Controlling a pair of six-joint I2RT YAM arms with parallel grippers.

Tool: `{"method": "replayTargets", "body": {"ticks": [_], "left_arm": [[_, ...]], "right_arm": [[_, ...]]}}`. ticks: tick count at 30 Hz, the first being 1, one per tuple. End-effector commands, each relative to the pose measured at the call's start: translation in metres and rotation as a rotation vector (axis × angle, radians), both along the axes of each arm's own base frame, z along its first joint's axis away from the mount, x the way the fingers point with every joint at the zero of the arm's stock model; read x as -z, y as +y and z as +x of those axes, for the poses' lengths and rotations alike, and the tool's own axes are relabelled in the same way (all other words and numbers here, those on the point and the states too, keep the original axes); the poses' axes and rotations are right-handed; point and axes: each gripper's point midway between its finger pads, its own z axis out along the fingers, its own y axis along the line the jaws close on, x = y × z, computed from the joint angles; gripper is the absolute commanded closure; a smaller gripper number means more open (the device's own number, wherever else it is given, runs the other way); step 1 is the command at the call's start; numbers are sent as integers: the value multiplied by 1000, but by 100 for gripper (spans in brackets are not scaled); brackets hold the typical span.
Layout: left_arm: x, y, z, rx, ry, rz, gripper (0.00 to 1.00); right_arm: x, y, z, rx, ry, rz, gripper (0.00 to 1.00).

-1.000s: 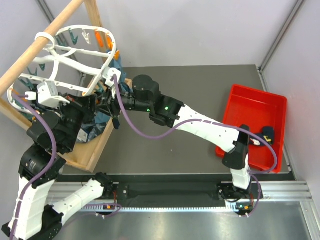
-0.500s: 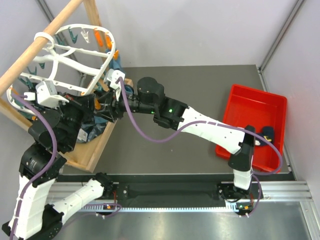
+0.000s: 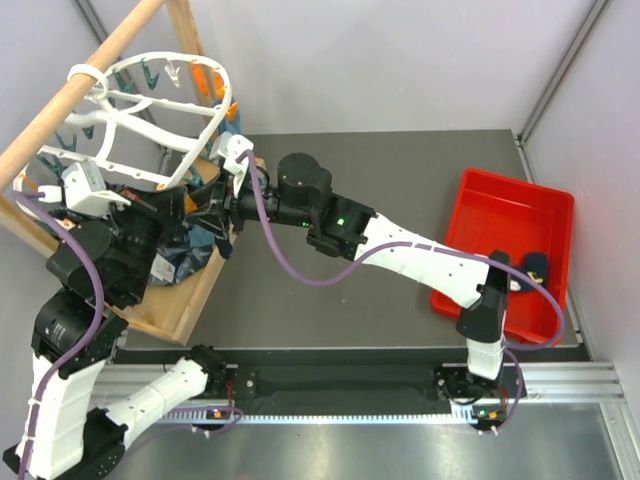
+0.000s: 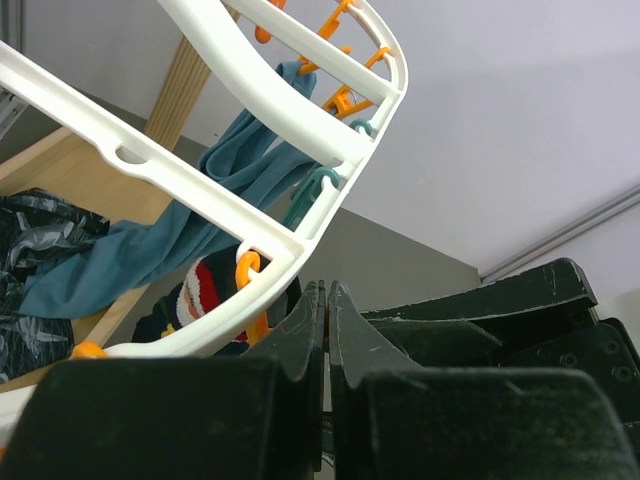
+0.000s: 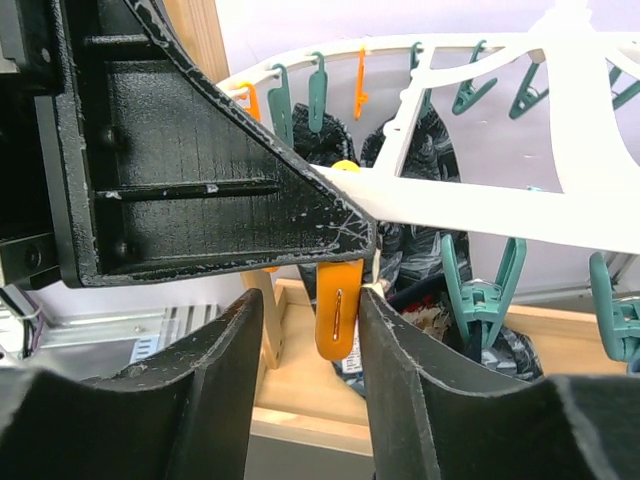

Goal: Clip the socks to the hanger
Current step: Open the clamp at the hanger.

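Right gripper [image 5: 308, 305] is held partly open; orange clip [image 5: 338, 310] of hanger [image 5: 480, 210] is bracketed between its fingers. Left gripper [image 4: 327, 292] is pressed closed, nothing seen held; striped-cuff sock [image 4: 195, 295] is seen just beyond.

No writing, number or brand mark can be read in any view. The sock [image 4: 195, 290] below the hanger [image 4: 215, 200] rim shows red-and-white stripes, with no legible letters.
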Motion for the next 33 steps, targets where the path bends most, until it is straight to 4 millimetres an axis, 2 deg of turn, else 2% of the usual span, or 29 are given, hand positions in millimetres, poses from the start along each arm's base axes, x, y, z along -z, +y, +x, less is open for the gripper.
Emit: {"method": "replayTargets", "body": {"ticks": [1, 19, 23, 28, 33], "left_arm": [[-11, 6, -6, -14, -23, -28, 100], [-17, 12, -13, -24, -40, -74, 100], [-21, 14, -16, -26, -51, -78, 100], [-20, 12, -15, -21, -53, -79, 100], [-17, 12, -14, -24, -46, -77, 100]], "right_arm": [[-24, 1, -5, -11, -15, 78, 58], [-6, 21, -7, -64, 34, 79, 69], [-9, 22, -6, -61, 39, 93, 78], [-11, 21, -4, -45, 40, 105, 100], [-11, 15, -1, -15, 51, 116, 100]]}}
